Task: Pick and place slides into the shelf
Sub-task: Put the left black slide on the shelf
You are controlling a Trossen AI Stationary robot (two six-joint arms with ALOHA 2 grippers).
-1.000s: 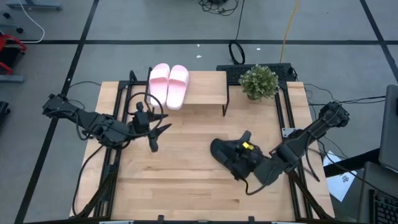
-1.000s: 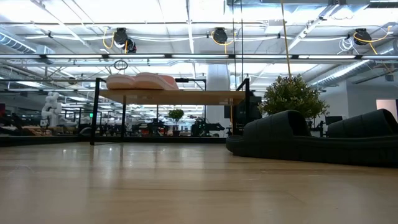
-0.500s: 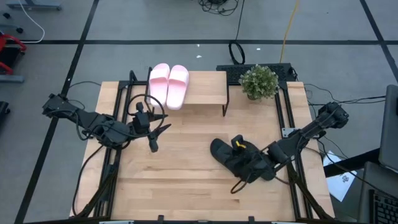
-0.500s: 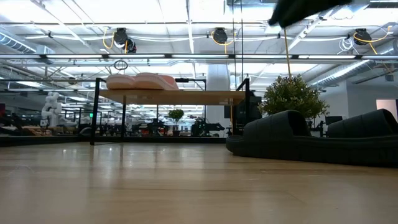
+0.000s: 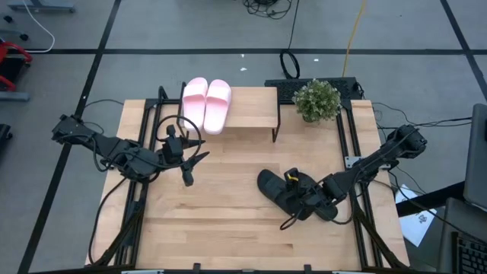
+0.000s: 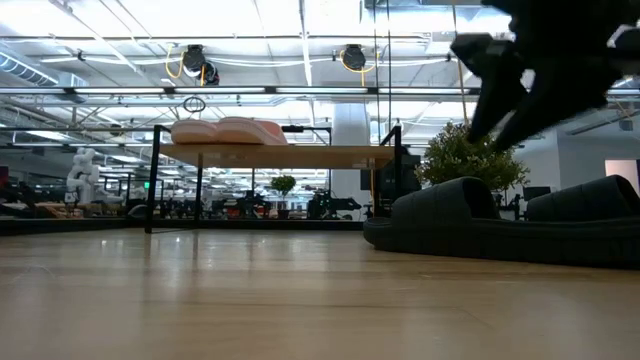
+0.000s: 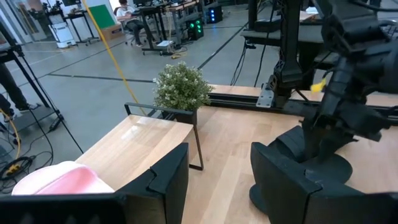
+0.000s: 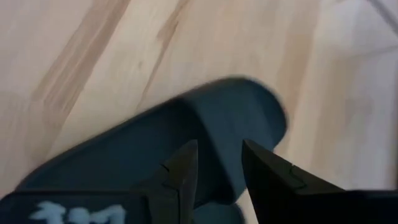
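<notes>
Right pincer, fingers apart, hovers over matte black slides on wood.

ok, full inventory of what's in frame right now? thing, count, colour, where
pale pink slide sandals: 2, pink, side by side on the shelf's left end
matte black slide sandals: 2, black, on the tabletop, right of centre
low wooden-top shelf: 1, light wood with black legs, rear of table
small potted plant: 1, green, rear right, beside the shelf
wooden tabletop: 1, light wood
left gripper: 1, dark, open, left of centre
right gripper: 1, dark, open, over the black sandals
</notes>
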